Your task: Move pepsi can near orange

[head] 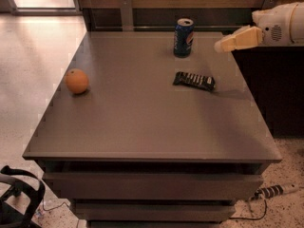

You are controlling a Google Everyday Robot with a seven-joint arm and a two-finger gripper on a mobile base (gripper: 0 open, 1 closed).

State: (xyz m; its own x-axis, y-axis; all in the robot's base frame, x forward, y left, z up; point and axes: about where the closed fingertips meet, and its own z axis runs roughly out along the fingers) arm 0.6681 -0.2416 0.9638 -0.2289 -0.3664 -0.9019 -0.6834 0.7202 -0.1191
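The pepsi can (183, 37) stands upright near the far edge of the grey table (142, 122), right of centre. The orange (77, 81) sits near the table's left edge, far from the can. My gripper (223, 45) reaches in from the right, above the table's far right corner, a short way right of the can and not touching it. It holds nothing.
A flat black snack bar wrapper (194, 80) lies on the table in front of the can. A wooden wall runs behind the table. A dark cabinet stands to the right. A power strip and cable (273, 192) lie on the floor at lower right.
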